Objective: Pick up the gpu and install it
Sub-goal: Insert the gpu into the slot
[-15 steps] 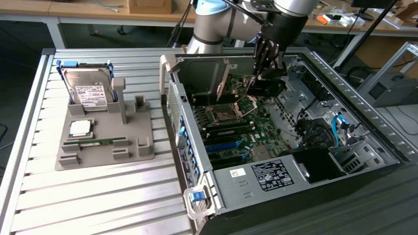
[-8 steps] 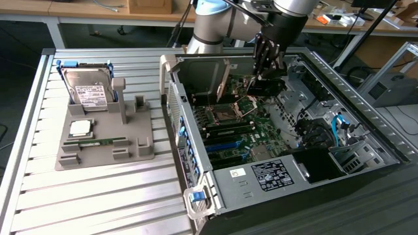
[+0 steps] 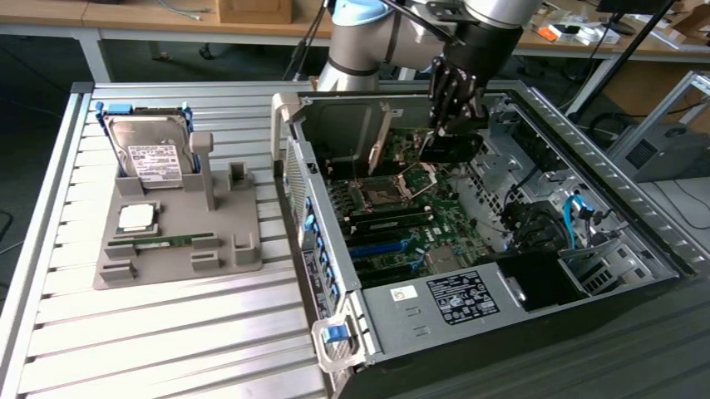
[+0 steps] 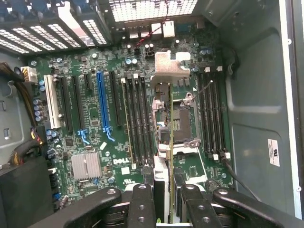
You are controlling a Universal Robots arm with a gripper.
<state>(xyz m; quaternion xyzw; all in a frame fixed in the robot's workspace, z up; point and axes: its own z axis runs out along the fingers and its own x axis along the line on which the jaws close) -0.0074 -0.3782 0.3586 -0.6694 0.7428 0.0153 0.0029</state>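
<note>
The claw [image 4: 165,190], partly closed, pinches the gpu [image 4: 170,64] across its thin faces. The card hangs edge-on just beyond the fingertips, above the motherboard [image 4: 118,161]. It seems light, stiff and fragile, and is best gripped near the board's edge, clear of components.

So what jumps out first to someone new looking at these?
The open computer case lying on its side at the exterior view's right, motherboard exposed. Over it the tool grips the gpu. At that view's left, a grey tray carries a hard drive.
</note>
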